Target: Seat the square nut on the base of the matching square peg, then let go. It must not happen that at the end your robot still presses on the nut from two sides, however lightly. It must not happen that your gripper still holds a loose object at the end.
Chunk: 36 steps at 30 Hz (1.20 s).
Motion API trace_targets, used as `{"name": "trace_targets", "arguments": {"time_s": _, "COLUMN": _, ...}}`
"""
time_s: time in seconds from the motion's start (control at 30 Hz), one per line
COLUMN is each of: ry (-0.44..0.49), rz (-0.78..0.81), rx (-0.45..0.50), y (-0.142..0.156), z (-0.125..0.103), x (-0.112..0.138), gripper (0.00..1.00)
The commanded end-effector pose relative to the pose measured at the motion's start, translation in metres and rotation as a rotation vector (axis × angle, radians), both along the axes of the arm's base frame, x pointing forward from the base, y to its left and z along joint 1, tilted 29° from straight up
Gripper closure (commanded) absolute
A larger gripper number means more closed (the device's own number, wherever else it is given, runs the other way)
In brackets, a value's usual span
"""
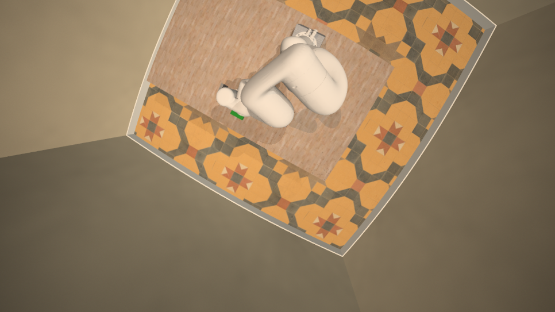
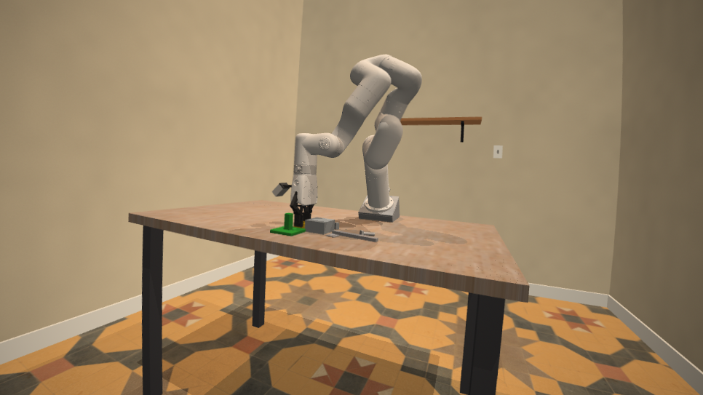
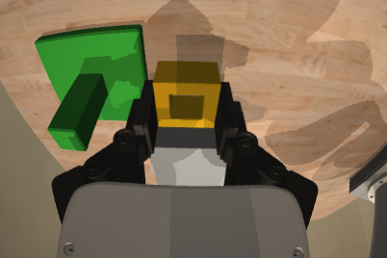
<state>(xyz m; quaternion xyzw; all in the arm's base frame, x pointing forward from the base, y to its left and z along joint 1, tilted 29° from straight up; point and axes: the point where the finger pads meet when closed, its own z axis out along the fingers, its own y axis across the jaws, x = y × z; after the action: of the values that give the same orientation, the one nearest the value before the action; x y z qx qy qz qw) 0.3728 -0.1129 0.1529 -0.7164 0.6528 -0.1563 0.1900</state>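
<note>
In the wrist view the yellow square nut (image 3: 188, 100) lies on the wooden table between my black fingers. My gripper (image 3: 187, 96) is shut on the nut, one finger on each side of its frame. The green base (image 3: 96, 68) with its green square peg (image 3: 80, 112) stands just left of the nut, apart from it. In the side view my gripper (image 2: 302, 218) is down at the table, right behind the green peg (image 2: 288, 220) and its base (image 2: 286, 230). In the top view the arm hides the nut; only a strip of the green base (image 1: 236, 115) shows.
A grey block (image 2: 319, 225) sits right next to the gripper and shows in the wrist view (image 3: 189, 159) just behind the nut. A flat grey part (image 2: 355, 235) lies to its right. The arm's base (image 2: 379, 208) stands further back. The table's near edge is close to the green base.
</note>
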Motion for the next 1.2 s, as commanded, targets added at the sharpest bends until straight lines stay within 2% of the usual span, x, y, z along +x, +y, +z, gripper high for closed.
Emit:
{"name": "trace_targets", "arguments": {"time_s": 0.0, "ry": -0.001, "rz": 0.0, "rx": 0.0, "y": 0.0, "z": 0.001, "x": 0.0, "gripper": 1.0}}
{"name": "trace_targets", "arguments": {"time_s": 0.6, "ry": -0.001, "rz": 0.0, "rx": -0.001, "y": -0.001, "z": 0.003, "x": -0.001, "gripper": 1.0}}
{"name": "trace_targets", "arguments": {"time_s": 1.17, "ry": -0.001, "rz": 0.0, "rx": -0.001, "y": -0.004, "z": 0.034, "x": -0.017, "gripper": 1.0}}
